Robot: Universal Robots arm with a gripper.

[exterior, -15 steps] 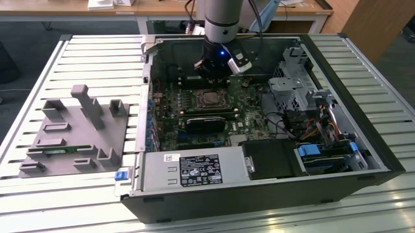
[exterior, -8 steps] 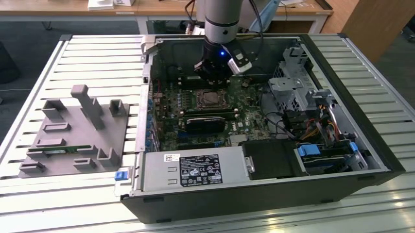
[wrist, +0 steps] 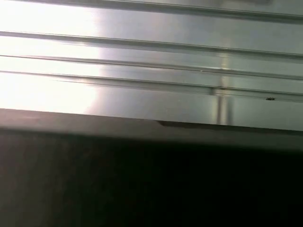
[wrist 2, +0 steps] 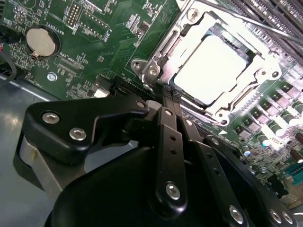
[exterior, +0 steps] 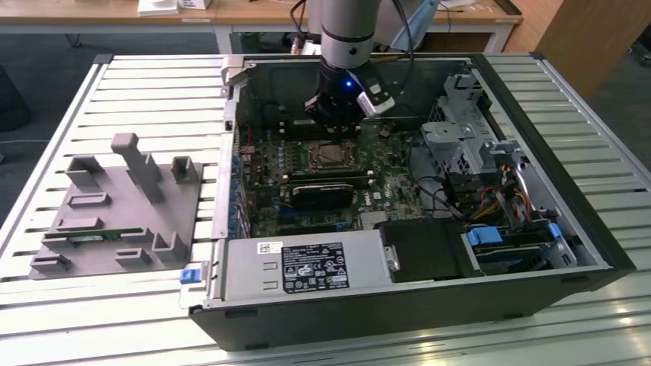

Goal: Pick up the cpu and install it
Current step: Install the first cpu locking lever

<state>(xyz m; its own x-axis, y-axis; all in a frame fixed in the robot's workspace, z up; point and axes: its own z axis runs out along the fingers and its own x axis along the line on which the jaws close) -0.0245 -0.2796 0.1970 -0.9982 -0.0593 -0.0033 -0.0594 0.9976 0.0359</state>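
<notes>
The cpu (wrist 2: 215,71) is seated in the socket (wrist 2: 163,49); the gripper (wrist 2: 166,97), fingers pinched together and seemingly empty, should be lifted straight.

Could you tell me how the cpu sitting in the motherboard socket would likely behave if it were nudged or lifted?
The cpu looks like a flat, rigid plate, so it probably would not flex. Its shiny metal top suggests a slippery surface to grip. Seated flush within the metal socket frame, it likely would not slide sideways if nudged; being thin, it probably needs a straight lift. The gripper sits just beside it.
</notes>
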